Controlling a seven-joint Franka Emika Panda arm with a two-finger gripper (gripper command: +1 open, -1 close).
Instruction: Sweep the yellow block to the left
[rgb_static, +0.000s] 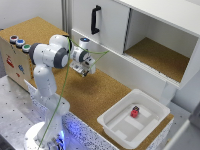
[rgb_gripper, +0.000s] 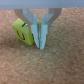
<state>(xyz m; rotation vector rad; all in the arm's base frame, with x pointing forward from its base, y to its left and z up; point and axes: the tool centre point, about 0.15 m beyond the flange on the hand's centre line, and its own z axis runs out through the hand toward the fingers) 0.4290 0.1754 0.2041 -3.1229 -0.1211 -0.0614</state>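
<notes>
1. Yellow block (rgb_gripper: 21, 33) sits on the cork surface (rgb_gripper: 45, 65), showing only in the wrist view; it is a small cube with a dark mark on its facing side
2. From the exterior view the block cannot be made out, as the gripper (rgb_static: 85, 70) and arm hide that spot
3. In the wrist view the gripper (rgb_gripper: 40, 46) has its two fingers (rgb_gripper: 36, 32) pressed together with no gap between them, clenched on nothing
4. The closed fingers stand just beside the yellow block, touching or nearly touching its side; which of the two I cannot tell
5. The fingertips reach down to the cork or close above it
6. In the exterior view the white arm (rgb_static: 47, 55) bends over the cork table (rgb_static: 90, 95), with the gripper hanging low near the cabinet front (rgb_static: 100, 22)
7. A white tray (rgb_static: 112, 122) lies on the table toward the exterior view's right, well apart from the gripper
8. A small red block (rgb_static: 135, 111) rests inside that tray
9. A green cable (rgb_static: 62, 95) runs along the arm
10. Coloured buttons (rgb_static: 20, 42) sit on a box at the exterior view's left
</notes>
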